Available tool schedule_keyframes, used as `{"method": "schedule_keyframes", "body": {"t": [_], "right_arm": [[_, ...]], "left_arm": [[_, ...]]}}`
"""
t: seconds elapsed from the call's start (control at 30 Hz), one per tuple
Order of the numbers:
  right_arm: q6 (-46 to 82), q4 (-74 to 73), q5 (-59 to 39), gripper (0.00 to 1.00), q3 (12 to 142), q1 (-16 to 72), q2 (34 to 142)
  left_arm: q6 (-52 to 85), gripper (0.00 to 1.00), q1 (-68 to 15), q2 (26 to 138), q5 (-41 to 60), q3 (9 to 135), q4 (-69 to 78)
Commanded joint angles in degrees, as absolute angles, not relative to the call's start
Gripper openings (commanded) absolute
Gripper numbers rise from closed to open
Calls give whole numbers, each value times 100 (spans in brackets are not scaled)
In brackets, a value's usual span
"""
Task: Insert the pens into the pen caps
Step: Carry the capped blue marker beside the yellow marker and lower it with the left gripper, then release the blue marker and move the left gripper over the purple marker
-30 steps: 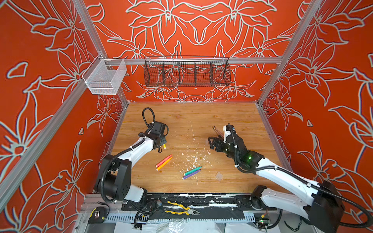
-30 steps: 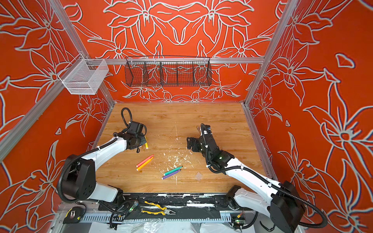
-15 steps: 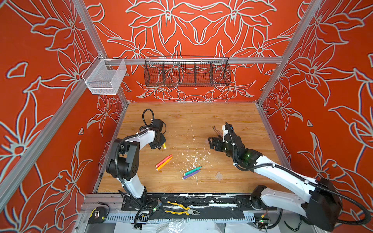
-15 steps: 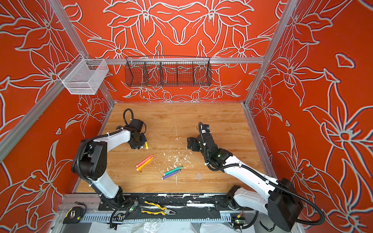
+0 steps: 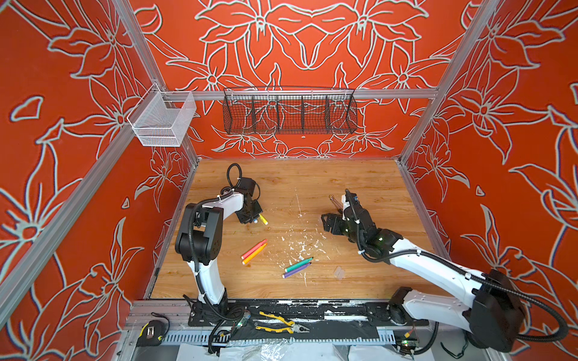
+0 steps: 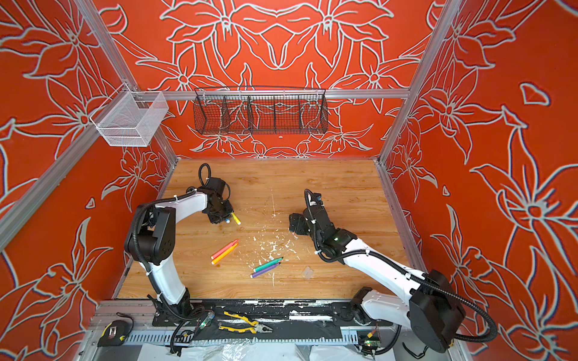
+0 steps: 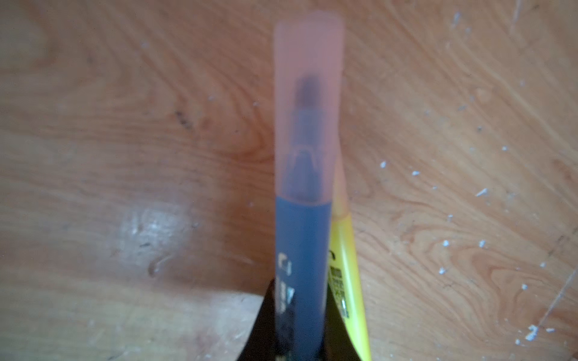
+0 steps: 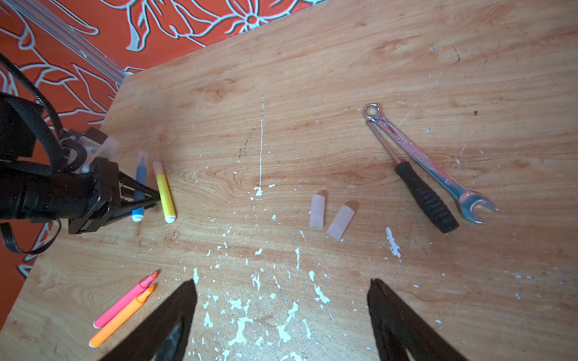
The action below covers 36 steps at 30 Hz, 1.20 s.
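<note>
My left gripper (image 7: 300,315) is shut on the blue pen (image 7: 300,243), which carries a translucent cap (image 7: 308,93) over its tip. It is low over the table at the left (image 5: 250,215). Right beside it lies the yellow pen (image 8: 165,190), also capped. My right gripper (image 8: 281,284) stands open and empty above the white flecks, at mid-right in both top views (image 5: 328,223). Two loose pen caps (image 8: 316,211) (image 8: 341,222) lie just beyond its fingertips. The pink pen (image 5: 254,248), orange pen (image 5: 254,255), green pen (image 5: 298,264) and purple pen (image 5: 296,270) lie uncapped near the front.
A wrench (image 8: 428,162) and a dark-handled tool (image 8: 425,197) lie past the caps on the right. A faint translucent piece (image 5: 338,272) sits front right. Yellow pliers (image 5: 281,323) and a tape measure (image 5: 150,333) rest on the front rail. Wire baskets (image 5: 289,112) hang on the back wall.
The left gripper has come down and moved a little sideways, beside the yellow pen, holding the blue one. The right gripper has barely moved.
</note>
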<state>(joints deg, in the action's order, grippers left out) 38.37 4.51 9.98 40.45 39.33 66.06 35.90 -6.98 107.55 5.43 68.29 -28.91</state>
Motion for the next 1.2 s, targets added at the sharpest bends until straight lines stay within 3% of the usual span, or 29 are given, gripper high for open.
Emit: {"method": "schedule_keyframes", "body": {"t": [0.0,0.1,0.2,0.5,0.8,1.17], "right_arm": [[3911,571,1041,88,4224,3891,6617],[3882,571,1078,88,4219,3885,6589],[3857,589,1151,88,4219,3880,6567],[3850,606,1134,88,4245,3860,6626],[3869,633,1160,87,4256,3850,6628],[3824,672,1268,88,4245,3840,6539]], "left_arm": [[3498,0,-760,11092,750,6721,-3239],[3566,0,-815,11005,453,6753,-3426],[3665,10,-831,10897,430,6633,-3404],[3771,25,-909,10801,282,6568,-3428],[3711,26,-970,10652,246,6583,-3445],[3267,37,-1917,9041,-991,6428,-3438]]}}
